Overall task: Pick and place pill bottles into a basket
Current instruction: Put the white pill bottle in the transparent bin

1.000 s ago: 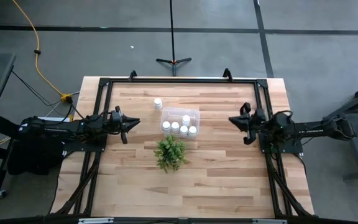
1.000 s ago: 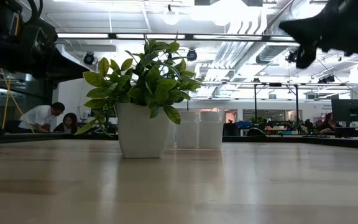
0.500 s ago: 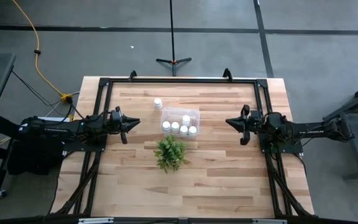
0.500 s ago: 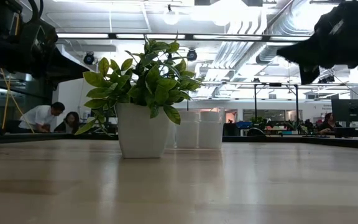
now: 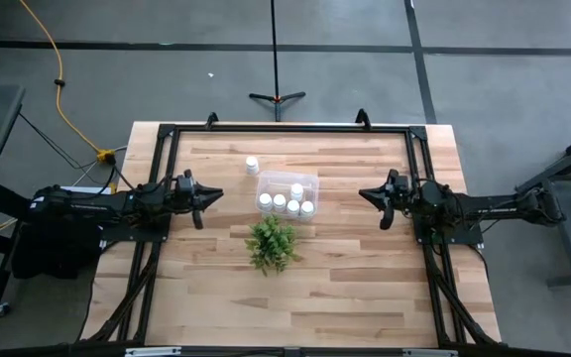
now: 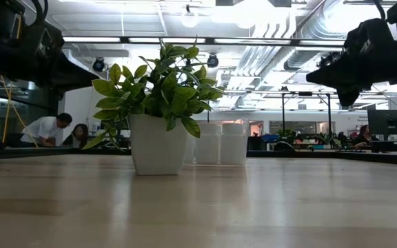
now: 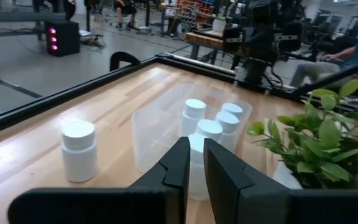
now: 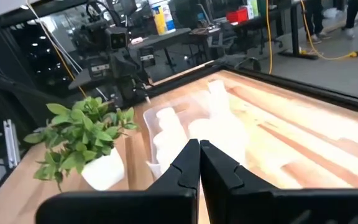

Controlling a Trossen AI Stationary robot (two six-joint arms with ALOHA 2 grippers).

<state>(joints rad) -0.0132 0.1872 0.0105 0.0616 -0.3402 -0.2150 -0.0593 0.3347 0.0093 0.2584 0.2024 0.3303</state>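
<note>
Basket [image 5: 287, 192] — clear plastic, on the worktop [image 5: 365, 288] nearer its far edge than its near one; holds five pill bottles [image 5: 285, 203]. A sixth bottle [image 5: 252, 166] stands outside, just beyond the basket's far left corner. Plant [image 5: 272, 243] sits just beside the basket's near side. Left claw [image 5: 216, 194] — fingers a narrow slit apart, empty, pointing at the basket from the left edge. Right claw [image 5: 364, 194] — fingers together, empty, raised, well apart from the basket.
</note>
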